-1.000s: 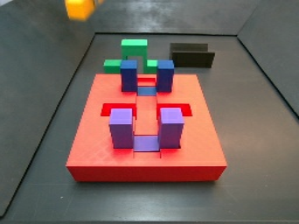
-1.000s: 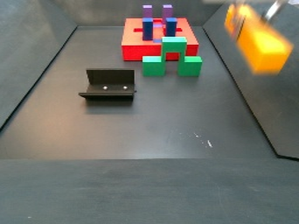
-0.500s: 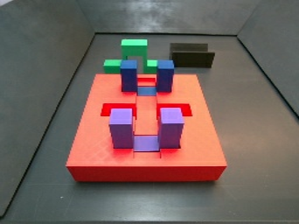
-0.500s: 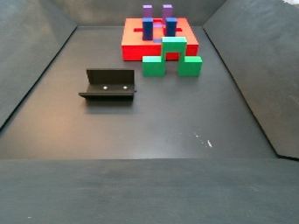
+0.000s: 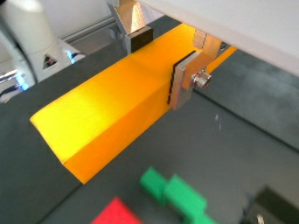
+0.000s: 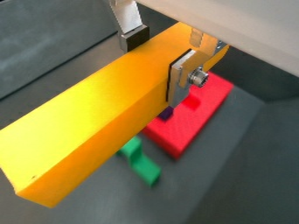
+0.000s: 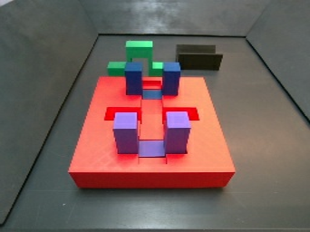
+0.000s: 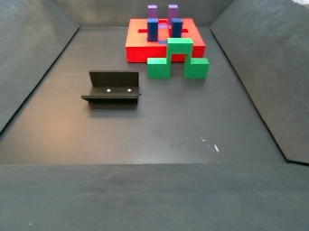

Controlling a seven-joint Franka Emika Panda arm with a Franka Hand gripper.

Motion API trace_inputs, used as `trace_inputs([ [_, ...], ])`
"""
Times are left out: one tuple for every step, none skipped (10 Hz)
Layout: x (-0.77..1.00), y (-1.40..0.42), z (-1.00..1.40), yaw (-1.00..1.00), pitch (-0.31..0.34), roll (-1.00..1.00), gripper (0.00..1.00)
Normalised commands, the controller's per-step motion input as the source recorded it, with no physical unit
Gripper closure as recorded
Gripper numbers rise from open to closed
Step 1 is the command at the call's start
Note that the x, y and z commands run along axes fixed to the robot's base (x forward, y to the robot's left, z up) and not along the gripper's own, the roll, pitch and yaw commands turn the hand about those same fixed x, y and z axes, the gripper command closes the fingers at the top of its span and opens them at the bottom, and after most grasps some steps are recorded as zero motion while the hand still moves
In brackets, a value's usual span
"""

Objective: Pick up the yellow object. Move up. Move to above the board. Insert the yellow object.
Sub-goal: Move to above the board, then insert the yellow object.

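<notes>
- gripper (image 5: 163,59) is clamped tight on the yellow object (image 5: 111,107), plates pressed against both long sides
- way up above the board (image 6: 187,122)

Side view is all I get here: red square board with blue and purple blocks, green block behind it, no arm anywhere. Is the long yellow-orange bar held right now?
Observer: Yes. In both wrist views the gripper is shut on the long yellow-orange bar, a silver finger flat against its side.
Operator: Is it lifted off the floor?
Observer: Yes. In a wrist view the bar hangs well above the red square board.
Operator: Is it over the board?
Observer: Partly. There the bar crosses above one board edge and the green block beside it.
</notes>
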Motion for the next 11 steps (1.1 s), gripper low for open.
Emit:
trace_inputs([
  [0.85, -1.40, 0.21, 0.03, 0.152, 0.04, 1.00],
  [0.88, -1.40, 0.22, 0.02, 0.159, 0.02, 1.00],
  [0.93, -1.40, 0.23, 0.01, 0.177, 0.02, 1.00],
  [0.68, -0.97, 0.17, 0.01, 0.184, 0.05, 1.00],
  [0.45, -0.59, 0.11, 0.01, 0.181, 0.08, 1.00],
  [0.28, -0.34, 0.08, 0.01, 0.140, 0.06, 1.00],
  [0.13, -0.18, 0.05, 0.01, 0.072, 0.05, 1.00],
  [0.00, -0.03, -0.08, 0.00, -0.029, -0.05, 1.00],
  [0.00, -0.04, -0.57, -0.01, -0.096, -0.15, 1.00],
  [0.00, -0.20, -1.00, 0.00, -0.116, 0.06, 1.00],
  [0.00, -0.23, -1.00, 0.01, -0.087, 0.07, 1.00],
])
